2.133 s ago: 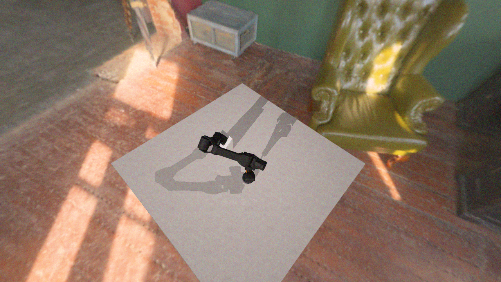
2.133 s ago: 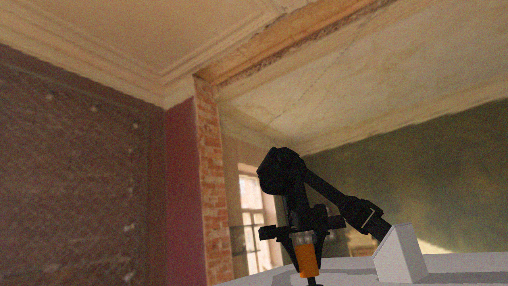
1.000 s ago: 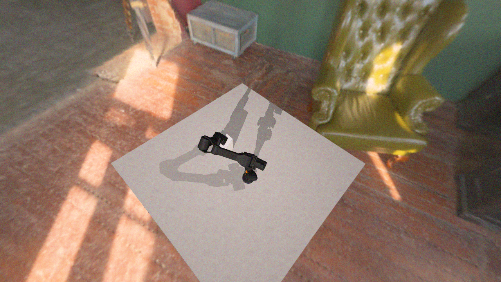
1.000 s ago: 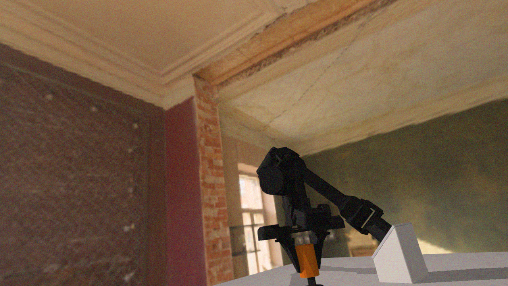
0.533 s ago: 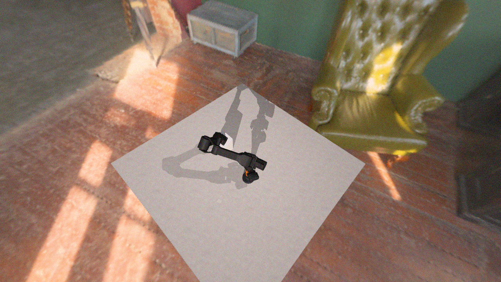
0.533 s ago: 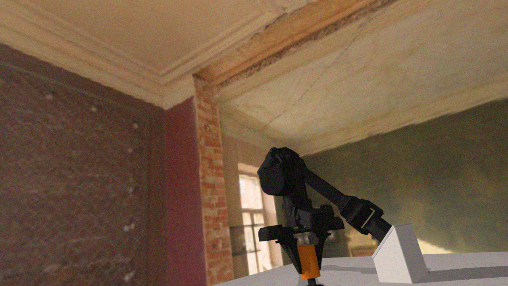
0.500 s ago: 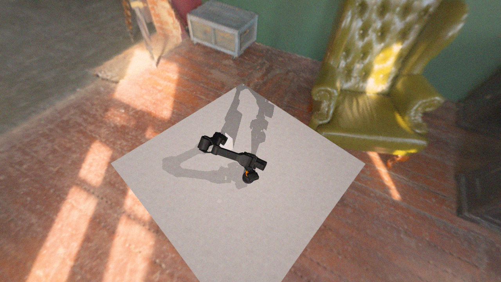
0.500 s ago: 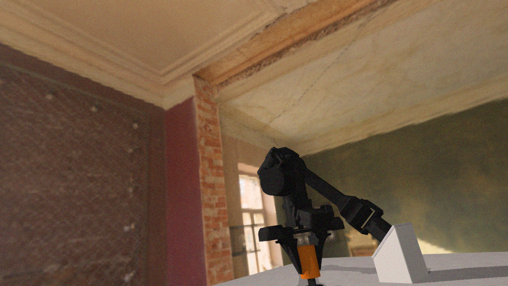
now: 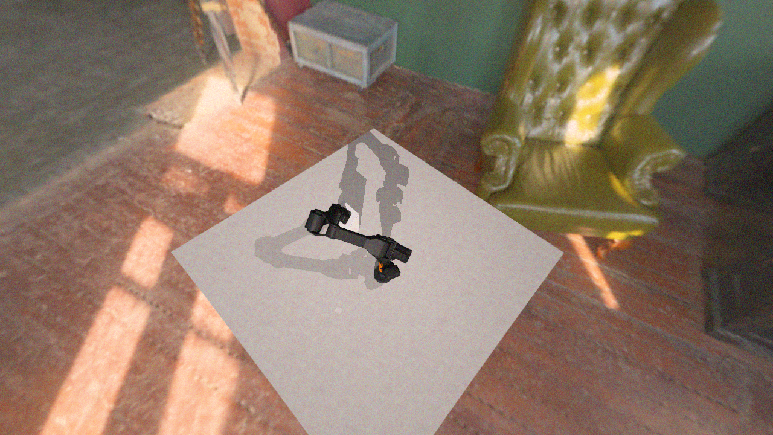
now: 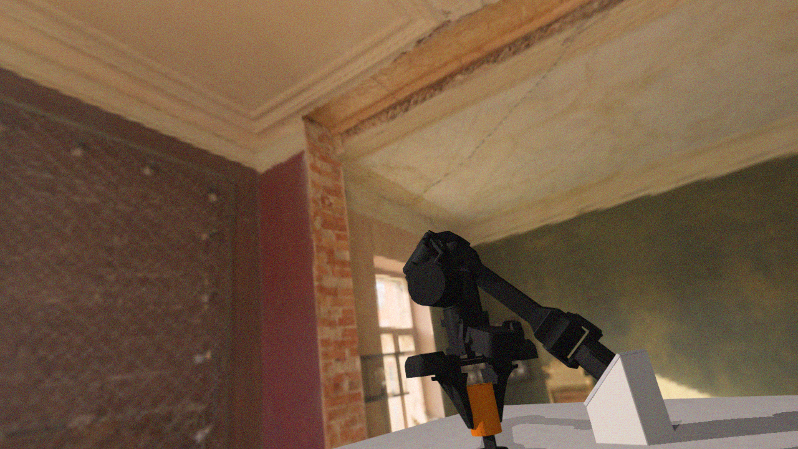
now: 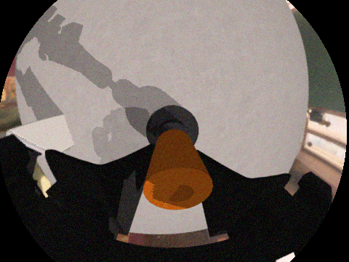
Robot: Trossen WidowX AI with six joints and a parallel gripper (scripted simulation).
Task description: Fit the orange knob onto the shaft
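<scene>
My gripper (image 10: 487, 423) (image 11: 174, 151) is shut on the orange knob (image 9: 381, 267) (image 10: 482, 405) (image 11: 176, 149), with a finger on each side. The knob is a tall cylinder. In the exterior view its lower end is at the dark shaft (image 10: 489, 441), and a short piece of shaft shows below it. The round dark pedestal (image 9: 381, 279) (image 11: 190, 118) is under the knob, with a gap between them. The knob covers the shaft's top, so whether the shaft is inside the hole is hidden. The shaft's flat side does not show.
The grey table top (image 9: 334, 357) (image 11: 233, 73) carries the arm's white wedge-shaped base (image 10: 619, 401) (image 11: 49, 132). The black arm (image 9: 351, 235) (image 10: 510, 293) reaches from the base over to the pedestal. Arm shadows cross the table. A green armchair (image 9: 572, 178) stands beyond the table edge.
</scene>
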